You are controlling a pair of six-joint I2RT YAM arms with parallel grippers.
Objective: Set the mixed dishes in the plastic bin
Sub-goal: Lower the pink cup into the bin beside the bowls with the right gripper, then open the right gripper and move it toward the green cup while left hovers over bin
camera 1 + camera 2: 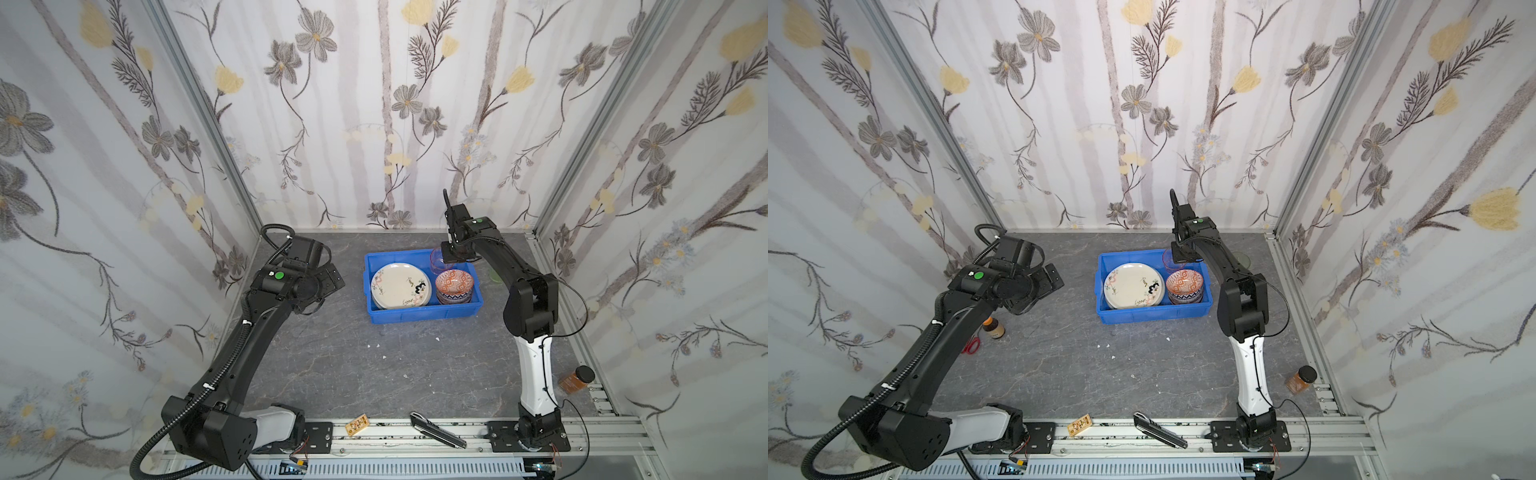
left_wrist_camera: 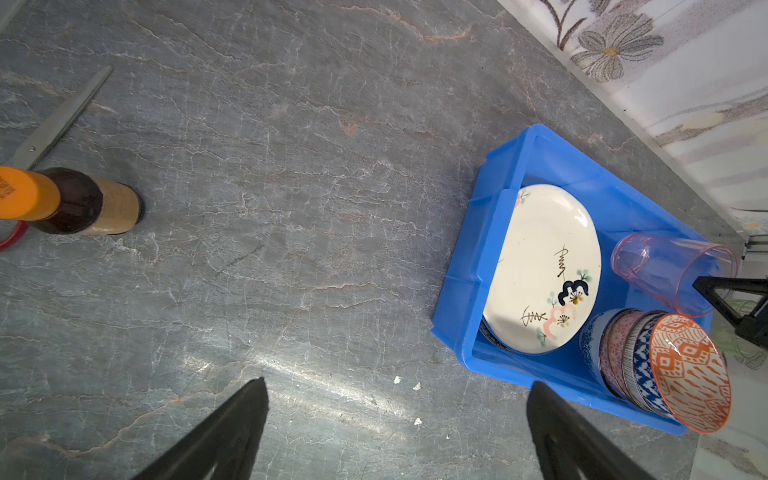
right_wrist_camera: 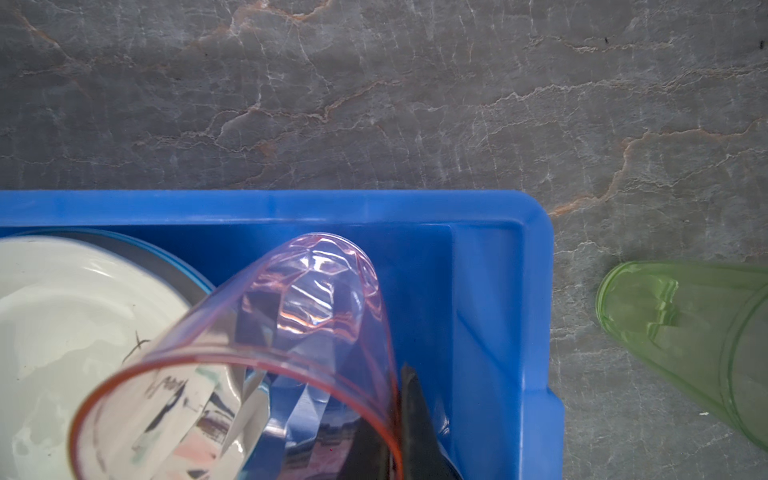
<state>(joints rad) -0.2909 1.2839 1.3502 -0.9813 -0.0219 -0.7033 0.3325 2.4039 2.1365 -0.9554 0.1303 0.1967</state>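
The blue plastic bin sits at the back middle of the table. Inside it, a cream floral plate tops a stack of plates. Beside that stack are nested bowls with the orange bowl uppermost. My right gripper is shut on the rim of the pink tumbler, whose base hangs inside the bin's far right corner. A green tumbler lies on the table right of the bin. My left gripper is open and empty, left of the bin.
An orange-capped brown bottle and scissors lie at the left. An amber jar with a black lid stands near the right wall. A box cutter and a small card rest on the front rail.
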